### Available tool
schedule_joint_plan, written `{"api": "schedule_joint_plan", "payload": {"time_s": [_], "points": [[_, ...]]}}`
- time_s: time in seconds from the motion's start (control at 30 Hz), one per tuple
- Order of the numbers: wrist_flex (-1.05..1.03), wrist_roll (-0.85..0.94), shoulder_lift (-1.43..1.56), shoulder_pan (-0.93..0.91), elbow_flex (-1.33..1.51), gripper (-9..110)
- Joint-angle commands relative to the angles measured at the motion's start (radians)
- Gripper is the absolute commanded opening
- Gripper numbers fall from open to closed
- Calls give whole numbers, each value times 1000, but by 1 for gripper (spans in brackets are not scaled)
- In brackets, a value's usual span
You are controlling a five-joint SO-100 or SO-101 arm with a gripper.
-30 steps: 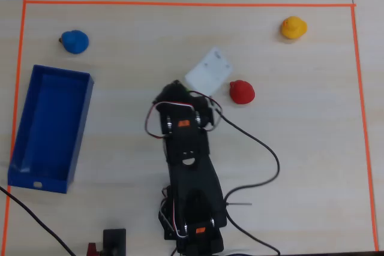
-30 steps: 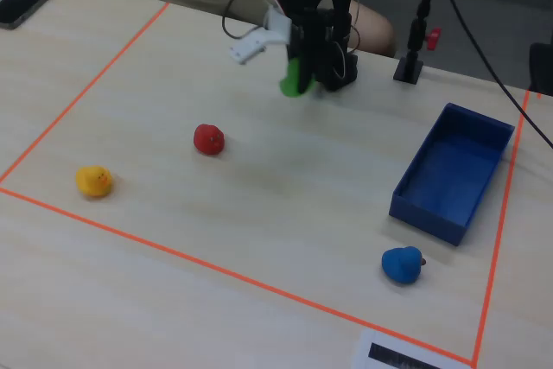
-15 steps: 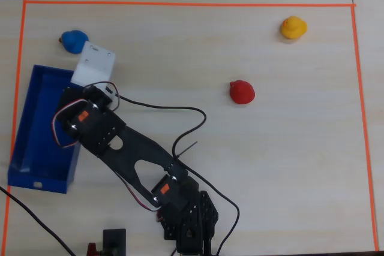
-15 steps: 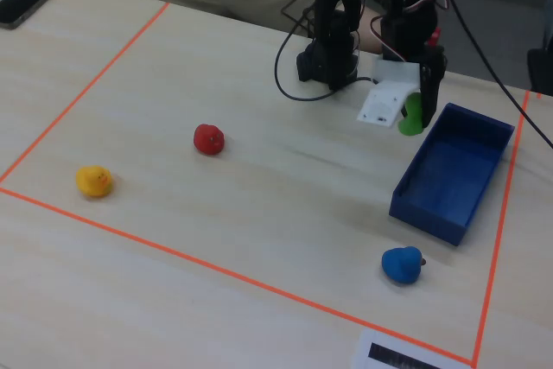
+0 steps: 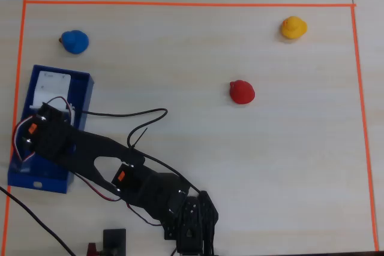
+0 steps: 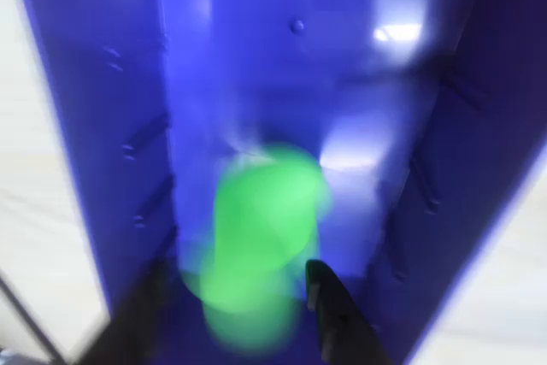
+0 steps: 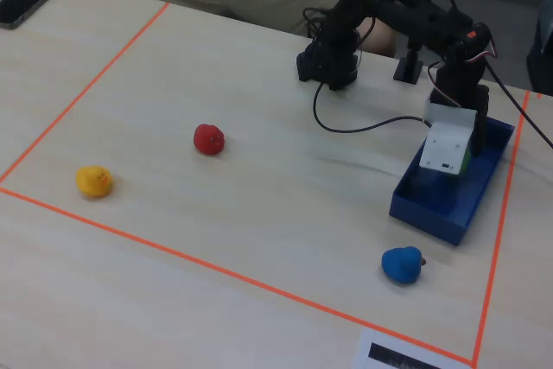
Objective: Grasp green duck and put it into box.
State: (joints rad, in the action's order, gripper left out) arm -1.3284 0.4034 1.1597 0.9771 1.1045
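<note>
My gripper (image 6: 244, 284) over the dark blue box (image 5: 81, 107), fingers opening to release the blurred green duck (image 6: 261, 237), blue duck (image 7: 402, 264) outside the box's end

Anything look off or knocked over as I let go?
Nothing stands out. The gripper is releasing the green duck into the box, which sits flat; the red duck, yellow duck and blue duck sit undisturbed.

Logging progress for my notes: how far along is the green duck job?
Done: the green duck is picked up and carried over the box. In hand: the wrist view shows it dropping from the opening pincer fingers to the box floor. Left: finish opening and withdraw.
</note>
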Motion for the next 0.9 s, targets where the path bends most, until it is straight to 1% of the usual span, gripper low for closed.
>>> {"api": "schedule_joint_plan", "payload": {"time_s": [0.0,0.07,0.1,0.17,0.2,0.27,0.37,0.63,0.73,0.87], "points": [[-20,43,54,-31,-37,37],[-20,57,118,-63,-5,34],[-25,69,160,-83,17,28],[-54,92,259,-126,52,8],[-64,101,322,-152,83,0],[-48,158,494,-212,207,0],[52,264,819,-324,477,0],[265,565,1565,-689,1126,0],[304,626,1755,-767,1331,0],[350,681,2005,-825,1614,0]]}}
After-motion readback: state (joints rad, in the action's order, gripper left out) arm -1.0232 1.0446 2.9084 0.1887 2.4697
